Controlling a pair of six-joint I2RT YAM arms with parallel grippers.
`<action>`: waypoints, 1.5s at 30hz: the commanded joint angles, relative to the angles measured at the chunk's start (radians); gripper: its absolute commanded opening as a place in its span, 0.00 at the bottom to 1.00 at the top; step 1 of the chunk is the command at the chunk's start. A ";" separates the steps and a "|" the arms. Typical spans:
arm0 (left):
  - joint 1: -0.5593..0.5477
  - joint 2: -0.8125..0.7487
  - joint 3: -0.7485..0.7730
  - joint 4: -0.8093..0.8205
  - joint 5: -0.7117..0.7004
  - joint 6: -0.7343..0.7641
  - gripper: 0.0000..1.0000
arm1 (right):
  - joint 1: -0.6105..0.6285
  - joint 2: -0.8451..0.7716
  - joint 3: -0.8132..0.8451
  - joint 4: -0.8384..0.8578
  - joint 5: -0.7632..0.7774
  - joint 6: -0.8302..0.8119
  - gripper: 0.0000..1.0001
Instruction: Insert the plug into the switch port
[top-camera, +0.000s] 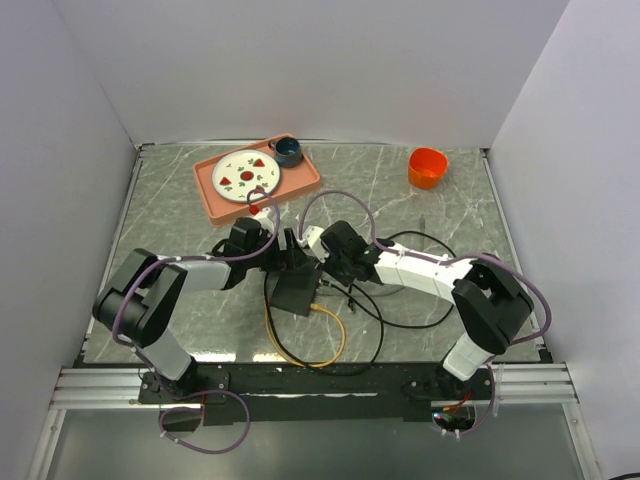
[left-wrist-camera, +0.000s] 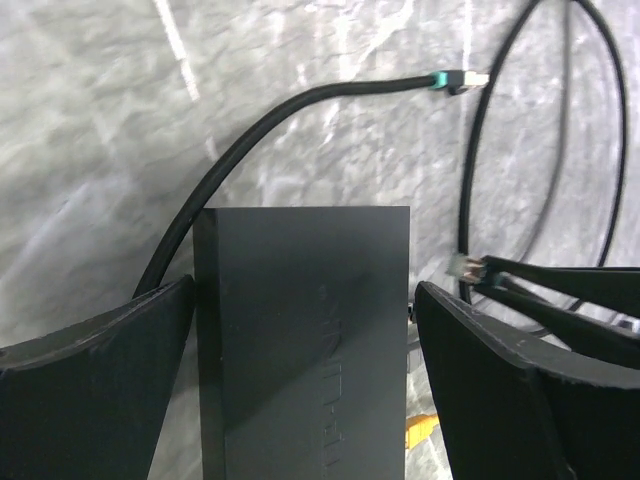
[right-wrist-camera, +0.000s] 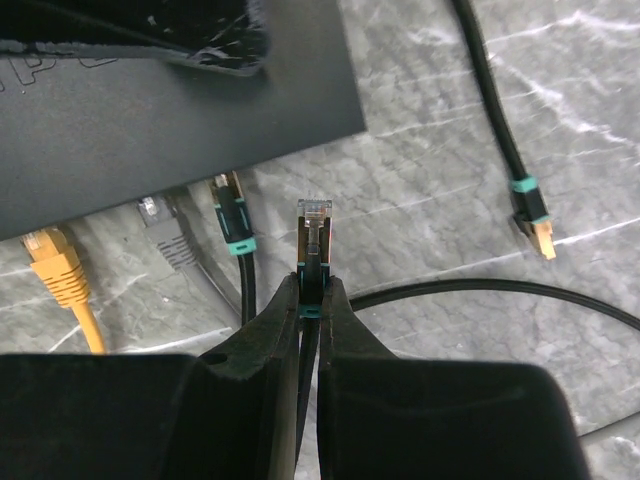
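The switch (top-camera: 296, 291) is a flat black box at the table's middle, and it also shows in the left wrist view (left-wrist-camera: 300, 340) and the right wrist view (right-wrist-camera: 150, 120). My left gripper (top-camera: 285, 262) is open around it across its long sides (left-wrist-camera: 305, 300). My right gripper (top-camera: 324, 268) is shut on the plug (right-wrist-camera: 314, 225), a clear-tipped connector with a teal boot on a black cable. The gripper (right-wrist-camera: 311, 290) holds the plug pointing at the switch's near edge, a short gap away. The plug also shows in the left wrist view (left-wrist-camera: 466, 266). The sockets are hidden.
An orange plug (right-wrist-camera: 50, 255), a grey plug (right-wrist-camera: 165, 235) and a black teal-banded plug (right-wrist-camera: 232, 220) lie at the switch's edge. A free black cable end (right-wrist-camera: 530, 215) lies to the right. Yellow (top-camera: 300, 355) and black cable loops (top-camera: 400, 315) lie near. A salmon tray (top-camera: 300, 188) and an orange cup (top-camera: 427, 167) stand far.
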 joint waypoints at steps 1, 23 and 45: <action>-0.001 0.045 0.039 0.110 0.105 -0.017 0.97 | 0.005 0.012 0.059 -0.027 0.013 -0.012 0.00; 0.019 -0.013 0.011 0.006 0.047 0.023 0.98 | 0.011 0.084 0.057 -0.043 0.040 0.014 0.00; 0.019 0.072 -0.009 0.069 0.118 0.014 0.95 | 0.022 0.107 0.077 0.017 0.017 0.002 0.00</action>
